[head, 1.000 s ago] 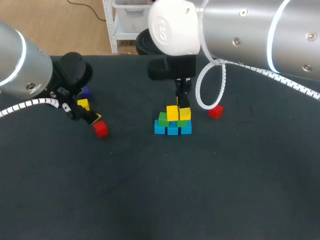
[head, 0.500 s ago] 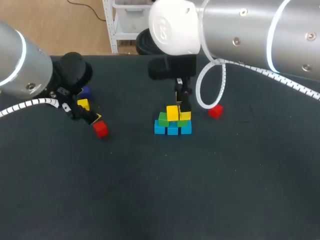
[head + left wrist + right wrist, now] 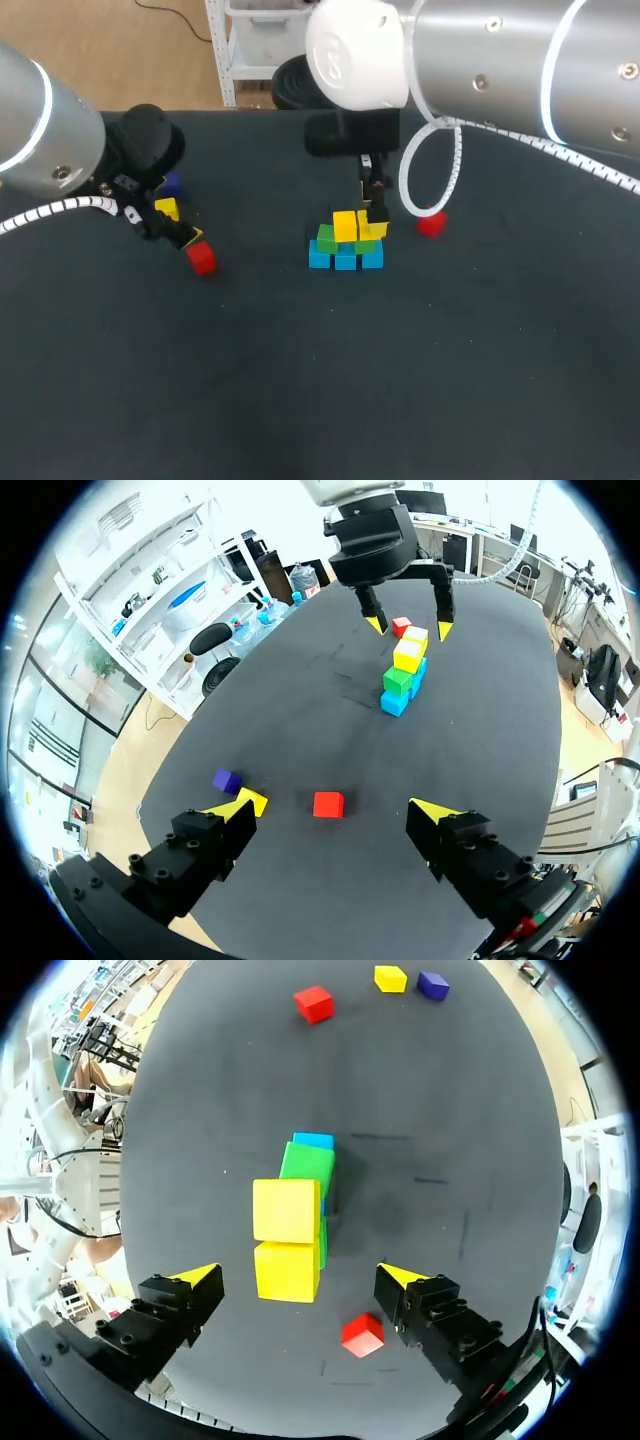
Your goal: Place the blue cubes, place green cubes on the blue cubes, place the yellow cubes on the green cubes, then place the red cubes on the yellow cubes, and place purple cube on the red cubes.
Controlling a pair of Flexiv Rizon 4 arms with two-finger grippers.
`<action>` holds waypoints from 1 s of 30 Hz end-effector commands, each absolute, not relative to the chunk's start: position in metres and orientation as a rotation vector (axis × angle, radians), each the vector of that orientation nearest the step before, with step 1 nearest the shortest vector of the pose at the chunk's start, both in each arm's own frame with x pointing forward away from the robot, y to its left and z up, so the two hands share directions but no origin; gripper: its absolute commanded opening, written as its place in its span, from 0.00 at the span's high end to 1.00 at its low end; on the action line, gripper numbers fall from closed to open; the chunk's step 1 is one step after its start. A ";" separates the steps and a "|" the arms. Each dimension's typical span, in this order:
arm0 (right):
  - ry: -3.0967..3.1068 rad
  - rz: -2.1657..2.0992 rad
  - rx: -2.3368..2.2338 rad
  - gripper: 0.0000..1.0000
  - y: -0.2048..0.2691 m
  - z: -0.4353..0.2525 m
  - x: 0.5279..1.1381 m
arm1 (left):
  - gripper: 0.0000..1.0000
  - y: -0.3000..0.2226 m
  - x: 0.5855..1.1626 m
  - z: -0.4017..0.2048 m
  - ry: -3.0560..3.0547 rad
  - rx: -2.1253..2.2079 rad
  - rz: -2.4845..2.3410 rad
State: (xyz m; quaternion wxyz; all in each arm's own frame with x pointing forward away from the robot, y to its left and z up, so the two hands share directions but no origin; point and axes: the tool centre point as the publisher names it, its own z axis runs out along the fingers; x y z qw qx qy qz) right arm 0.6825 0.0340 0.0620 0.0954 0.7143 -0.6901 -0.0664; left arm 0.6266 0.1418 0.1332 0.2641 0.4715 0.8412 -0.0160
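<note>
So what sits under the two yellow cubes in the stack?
Green cubes, resting on a row of blue cubes. The yellow cubes cover most of the green layer, so its count is unclear.

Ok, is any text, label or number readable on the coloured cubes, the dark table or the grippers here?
None readable: the stack of blue, green and yellow cubes, the red cube beside it, the other red cube, loose yellow cube, small purple cube, dark table, left gripper and right gripper all show plain surfaces.
</note>
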 end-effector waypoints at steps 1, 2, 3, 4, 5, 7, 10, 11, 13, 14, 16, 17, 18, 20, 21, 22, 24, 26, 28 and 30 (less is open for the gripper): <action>-2.049 -0.195 2.124 0.05 0.031 0.060 0.680 | 0.00 0.143 0.627 0.133 2.271 1.277 -0.049; -2.048 -0.194 2.125 0.22 0.031 0.060 0.680 | 0.00 0.143 0.627 0.133 2.271 1.277 -0.049; -2.047 -0.194 2.126 0.28 0.031 0.060 0.680 | 0.00 0.143 0.627 0.133 2.271 1.277 -0.049; -2.046 -0.193 2.127 0.41 0.031 0.060 0.680 | 0.00 0.143 0.627 0.133 2.271 1.277 -0.049; -2.045 -0.192 2.128 0.50 0.031 0.060 0.680 | 0.00 0.143 0.627 0.133 2.271 1.277 -0.049; -2.043 -0.192 2.129 0.53 0.031 0.060 0.680 | 0.00 0.143 0.627 0.133 2.271 1.277 -0.049; -2.040 -0.191 2.132 0.54 0.031 0.060 0.680 | 0.00 0.143 0.627 0.133 2.271 1.277 -0.049; -2.040 -0.192 2.132 0.55 0.031 0.060 0.680 | 0.00 0.143 0.627 0.133 2.271 1.277 -0.049; -2.040 -0.196 2.132 0.56 0.031 0.060 0.680 | 0.00 0.143 0.627 0.133 2.271 1.277 -0.049; -2.039 -0.198 2.133 0.56 0.031 0.060 0.680 | 0.00 0.143 0.627 0.133 2.271 1.277 -0.049; -2.038 -0.201 2.134 0.57 0.031 0.060 0.680 | 0.00 0.143 0.627 0.133 2.271 1.277 -0.049; -2.037 -0.202 2.135 0.58 0.031 0.059 0.680 | 0.00 0.143 0.627 0.133 2.271 1.277 -0.049; -2.036 -0.203 2.135 0.58 0.031 0.059 0.680 | 0.00 0.143 0.627 0.133 2.271 1.277 -0.049; -2.035 -0.206 2.136 0.58 0.031 0.059 0.680 | 0.00 0.143 0.627 0.133 2.271 1.277 -0.049; -2.034 -0.208 2.138 0.59 0.031 0.059 0.681 | 0.00 0.143 0.627 0.133 2.271 1.277 -0.049; -2.034 -0.209 2.139 0.59 0.031 0.059 0.681 | 0.00 0.143 0.627 0.133 2.271 1.277 -0.049; -2.032 -0.210 2.141 0.60 0.032 0.060 0.681 | 0.00 0.143 0.627 0.133 2.271 1.277 -0.049; -2.030 -0.212 2.142 0.60 0.032 0.060 0.681 | 0.00 0.143 0.627 0.133 2.271 1.277 -0.049; -2.029 -0.214 2.143 0.60 0.032 0.060 0.681 | 0.00 0.143 0.627 0.133 2.271 1.277 -0.049; -2.028 -0.215 2.143 0.60 0.033 0.060 0.681 | 0.00 0.143 0.627 0.133 2.271 1.277 -0.049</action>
